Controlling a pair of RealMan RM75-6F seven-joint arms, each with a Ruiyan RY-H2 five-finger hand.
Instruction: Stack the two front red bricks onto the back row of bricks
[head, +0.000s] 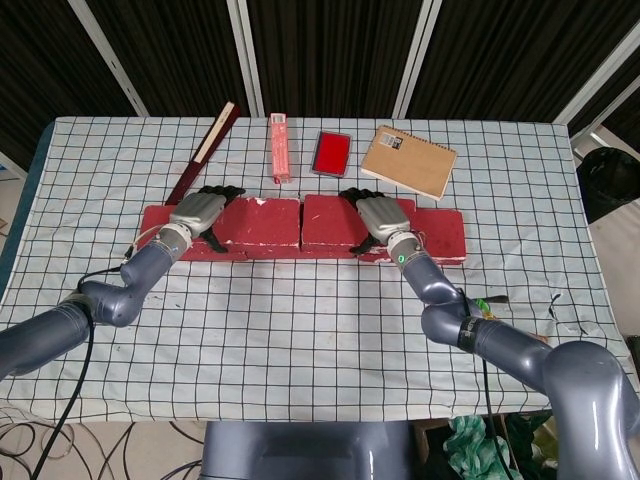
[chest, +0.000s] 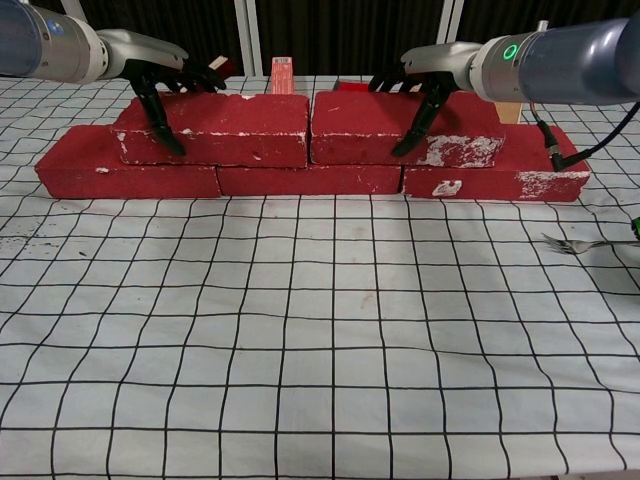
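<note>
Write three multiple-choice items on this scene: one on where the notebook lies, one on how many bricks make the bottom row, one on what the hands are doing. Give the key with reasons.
1. Where is the brown notebook?
A. behind the bricks, toward the table's back right
B. in front of the bricks
C. on top of a brick

2. How many bricks form the bottom row?
A. one
B. three
C. five

3. What are the two hands doing?
A. hanging high above the table
B. each resting on an upper brick
C. both holding the fork

Key: 1 A, it lies behind the wall in the head view. 2 B, the chest view shows three. 3 B, left hand on the left upper brick, right hand on the right upper brick.
</note>
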